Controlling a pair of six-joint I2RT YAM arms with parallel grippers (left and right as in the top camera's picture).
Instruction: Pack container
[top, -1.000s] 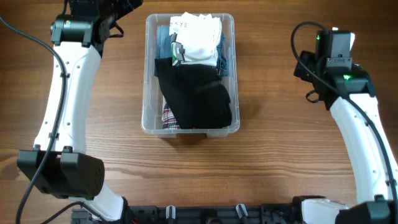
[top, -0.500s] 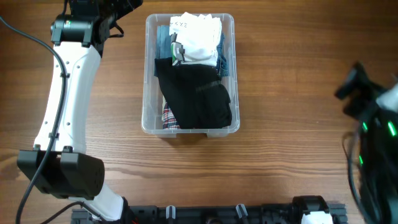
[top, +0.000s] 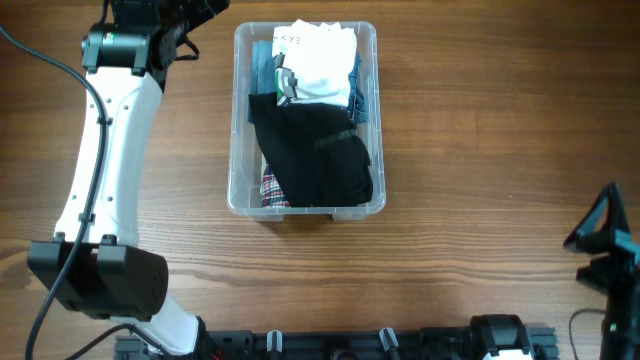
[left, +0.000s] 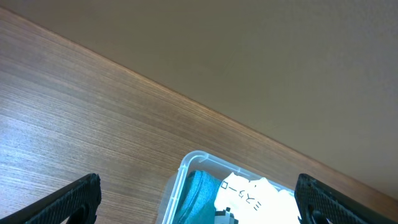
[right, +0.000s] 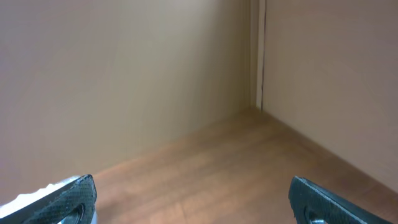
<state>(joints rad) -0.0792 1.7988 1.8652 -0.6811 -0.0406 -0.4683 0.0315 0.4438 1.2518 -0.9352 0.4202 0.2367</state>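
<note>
The clear plastic container (top: 240, 120) stands at the table's upper middle. It holds a black garment (top: 315, 155), a folded white garment (top: 320, 65), blue cloth and a bit of plaid cloth. The left arm reaches to the upper left of the container; its gripper (left: 199, 202) is open and empty, looking at the container's far corner (left: 186, 165) with blue cloth and white printed cloth inside. The right arm (top: 605, 240) is at the lower right edge of the overhead view; its gripper (right: 193, 199) is open and empty, facing bare table and wall.
The wooden table surrounds the container. A beige wall with a corner seam (right: 258, 56) stands beyond the table in the right wrist view. The arm bases sit along the front edge (top: 330, 345).
The right arm has swung from the upper right, beside the container, down to the lower right edge of the overhead view. The left arm and the container have not moved.
</note>
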